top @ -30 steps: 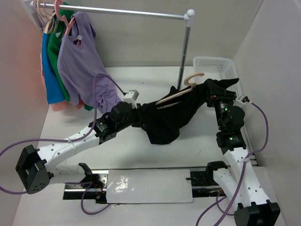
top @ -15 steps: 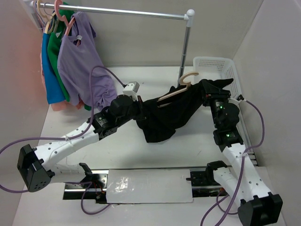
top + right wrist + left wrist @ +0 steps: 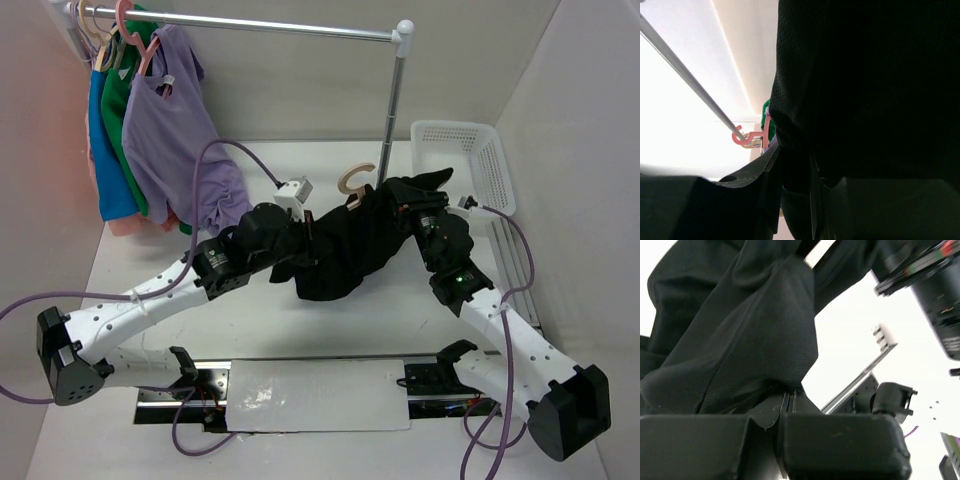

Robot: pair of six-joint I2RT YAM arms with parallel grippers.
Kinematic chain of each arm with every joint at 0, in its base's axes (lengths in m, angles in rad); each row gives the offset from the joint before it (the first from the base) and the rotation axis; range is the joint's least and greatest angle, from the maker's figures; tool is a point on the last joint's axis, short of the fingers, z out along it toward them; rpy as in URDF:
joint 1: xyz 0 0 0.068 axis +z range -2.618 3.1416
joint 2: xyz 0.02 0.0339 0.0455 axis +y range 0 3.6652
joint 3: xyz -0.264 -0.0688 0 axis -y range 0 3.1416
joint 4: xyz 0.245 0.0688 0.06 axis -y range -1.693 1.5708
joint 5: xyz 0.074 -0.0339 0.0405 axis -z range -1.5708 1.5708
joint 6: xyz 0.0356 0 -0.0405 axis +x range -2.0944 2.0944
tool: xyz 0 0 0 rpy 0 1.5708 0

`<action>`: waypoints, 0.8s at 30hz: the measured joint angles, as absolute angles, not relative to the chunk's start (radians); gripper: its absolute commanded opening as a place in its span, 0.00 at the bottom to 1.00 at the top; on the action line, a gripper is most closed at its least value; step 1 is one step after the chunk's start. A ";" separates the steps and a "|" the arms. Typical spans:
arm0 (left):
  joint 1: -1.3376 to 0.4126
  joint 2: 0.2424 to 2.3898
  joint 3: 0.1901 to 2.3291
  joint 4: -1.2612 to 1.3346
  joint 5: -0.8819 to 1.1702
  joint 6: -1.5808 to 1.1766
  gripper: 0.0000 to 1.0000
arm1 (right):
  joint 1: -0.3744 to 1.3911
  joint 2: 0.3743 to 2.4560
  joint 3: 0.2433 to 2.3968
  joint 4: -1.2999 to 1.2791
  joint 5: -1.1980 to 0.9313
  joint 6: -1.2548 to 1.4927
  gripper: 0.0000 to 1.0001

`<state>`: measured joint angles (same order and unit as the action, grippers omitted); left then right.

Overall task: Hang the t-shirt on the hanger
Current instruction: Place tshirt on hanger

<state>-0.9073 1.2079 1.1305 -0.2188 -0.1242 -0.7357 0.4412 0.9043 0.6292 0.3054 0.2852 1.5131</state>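
Nearest the bases, the left gripper (image 3: pixel 298 238) is shut beside the t-shirt and the right gripper (image 3: pixel 408 212) is pinching a fold of it, jaws narrowed tight on black cloth in its wrist view, holding it raised. Against a second ago, the arms are drawing together and leftward, so the cloth is bunching and the hanger (image 3: pixel 353 180), only its tan hook showing above the collar, is moving away from the white basket (image 3: pixel 470 135). Beyond, the rail (image 3: pixel 250 25) is standing untouched; the hanger is probably seated inside, with the shoulders needing settling.
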 measured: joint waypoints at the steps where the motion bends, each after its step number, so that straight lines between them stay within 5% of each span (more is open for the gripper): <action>1: -0.910 1.211 1.137 -0.239 -0.115 -0.733 0.10 | 0.440 0.899 0.629 0.305 0.288 1.512 0.00; 3: -0.914 1.221 1.155 -0.272 -0.098 -0.711 0.26 | 0.430 0.881 0.628 0.307 0.289 1.514 0.00; 17: -0.926 1.247 1.449 -0.505 0.001 -0.466 0.62 | 0.276 0.839 0.567 0.361 0.126 1.642 0.00; 18: -0.926 1.243 1.465 -0.518 -0.005 -0.445 0.76 | 0.257 0.839 0.552 0.363 0.101 1.666 0.00; 24: -0.926 1.231 1.508 -0.586 -0.075 -0.326 0.81 | 0.227 0.833 0.545 0.366 0.050 1.704 0.00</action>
<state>-0.9257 1.2308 1.5078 -0.5861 -0.0750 -0.3256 0.2268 0.8333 0.5446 0.3664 0.0498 1.7039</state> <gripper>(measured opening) 0.804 0.296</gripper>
